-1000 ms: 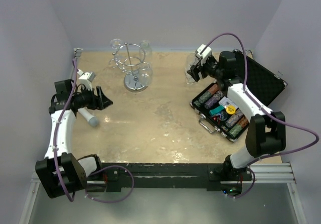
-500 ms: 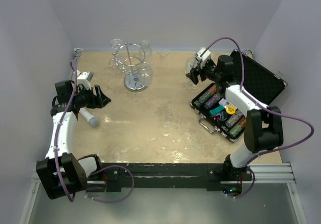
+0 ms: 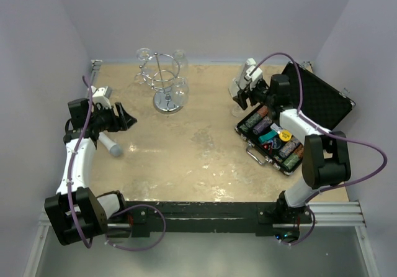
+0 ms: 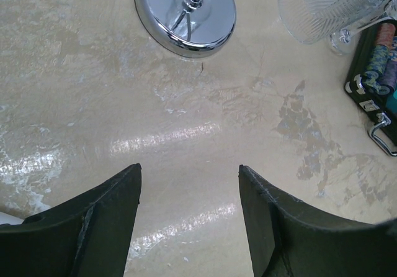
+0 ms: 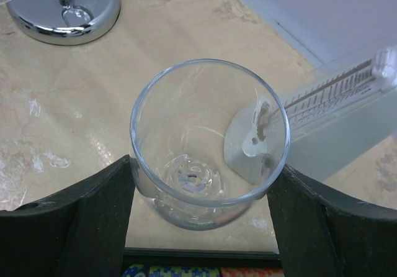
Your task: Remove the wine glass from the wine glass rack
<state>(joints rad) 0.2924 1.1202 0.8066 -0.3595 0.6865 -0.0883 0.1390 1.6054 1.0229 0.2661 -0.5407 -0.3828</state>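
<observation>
The wine glass rack (image 3: 162, 78) is a chrome wire stand on a round shiny base (image 4: 186, 13) at the back of the table, with other glasses (image 3: 178, 89) hanging from its arms. Off the rack, a clear wine glass (image 5: 208, 143) stands upright to the right, beside the chip case. My right gripper (image 5: 203, 165) is shut on its bowl, one finger on each side. The glass's foot (image 4: 341, 38) is at or just above the tabletop. My left gripper (image 4: 189, 168) is open and holds nothing, low over the left of the table and pointing toward the rack.
An open black case of poker chips (image 3: 279, 134) lies at the right, just in front of the held glass. A grey wedge-shaped metronome (image 5: 335, 122) stands right behind the glass. A grey cylinder (image 3: 111, 146) lies on the table by my left arm.
My right gripper has brought the glass from tilted to upright and lowered it toward the table next to the case. The left gripper has turned slightly but hardly moved.
</observation>
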